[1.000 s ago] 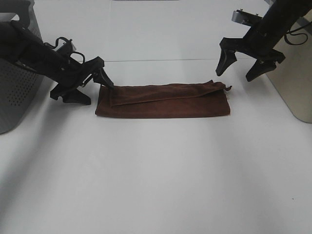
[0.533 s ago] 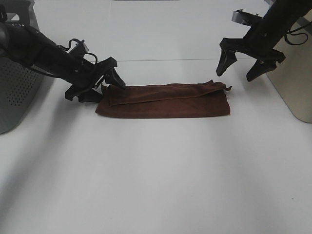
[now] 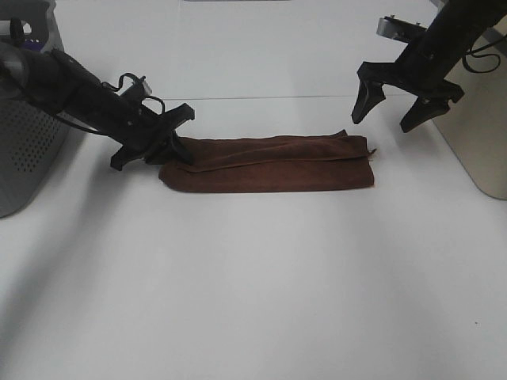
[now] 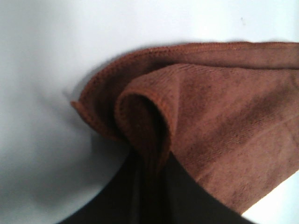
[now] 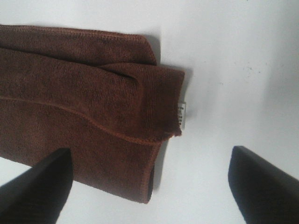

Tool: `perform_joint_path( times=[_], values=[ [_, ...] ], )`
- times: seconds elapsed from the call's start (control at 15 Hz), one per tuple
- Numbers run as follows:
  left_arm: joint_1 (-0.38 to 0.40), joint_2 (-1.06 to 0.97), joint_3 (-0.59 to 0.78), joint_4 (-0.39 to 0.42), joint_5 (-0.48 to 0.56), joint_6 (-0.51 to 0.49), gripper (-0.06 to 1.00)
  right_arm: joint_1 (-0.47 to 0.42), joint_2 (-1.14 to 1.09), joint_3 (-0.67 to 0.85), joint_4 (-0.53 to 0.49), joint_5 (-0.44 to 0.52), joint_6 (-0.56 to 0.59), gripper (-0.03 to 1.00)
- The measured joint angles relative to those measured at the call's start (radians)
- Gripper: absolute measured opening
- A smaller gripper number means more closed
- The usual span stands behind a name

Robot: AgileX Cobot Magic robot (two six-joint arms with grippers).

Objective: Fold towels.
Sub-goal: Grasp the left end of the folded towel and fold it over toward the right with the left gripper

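A brown towel [image 3: 269,164], folded into a long strip, lies across the middle of the white table [image 3: 253,277]. My left gripper [image 3: 178,148] is at the towel's left end and is shut on its bunched corner; in the left wrist view the towel [image 4: 224,107] curls over the dark gripper [image 4: 149,186]. My right gripper [image 3: 388,119] hangs open and empty above and just behind the towel's right end. The right wrist view shows that end of the towel [image 5: 79,98] with a small white label [image 5: 182,113], between the gripper's [image 5: 149,186] spread fingertips [image 5: 37,186].
A grey perforated basket [image 3: 24,150] stands at the left edge beside my left arm. A beige box [image 3: 483,134] stands at the right edge behind my right arm.
My left gripper has moved right onto the towel's left end and closed on its corner, bunching it. The right gripper has stayed still and open.
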Motion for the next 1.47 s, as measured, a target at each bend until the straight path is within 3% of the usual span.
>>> perform_joint_path(
  times=[0.2,0.47,0.6,0.87,1.07,1.2,1.47],
  values=[
    [0.005,-0.013,0.000,0.052,0.029,-0.034,0.04,0.000,0.000,0.000,-0.001,0.000,0.000,0.86],
    [0.029,-0.123,0.000,0.319,0.069,-0.207,0.04,0.000,0.000,0.000,-0.001,0.003,0.000,0.86],
    [0.030,-0.165,-0.002,0.400,0.093,-0.268,0.04,0.000,0.000,0.000,-0.001,0.003,0.000,0.86],
    [0.015,-0.171,-0.087,0.404,0.202,-0.357,0.04,0.000,0.000,0.000,-0.001,0.005,0.000,0.86],
    [-0.104,-0.171,-0.262,0.393,0.244,-0.404,0.04,0.000,0.000,0.000,-0.001,0.013,0.000,0.86],
    [-0.165,-0.166,-0.302,0.392,0.224,-0.423,0.04,0.000,0.000,0.000,-0.001,0.023,0.000,0.86],
    [-0.264,-0.103,-0.308,0.388,0.088,-0.446,0.04,0.000,0.000,0.000,0.000,0.025,0.003,0.86]
  ],
)
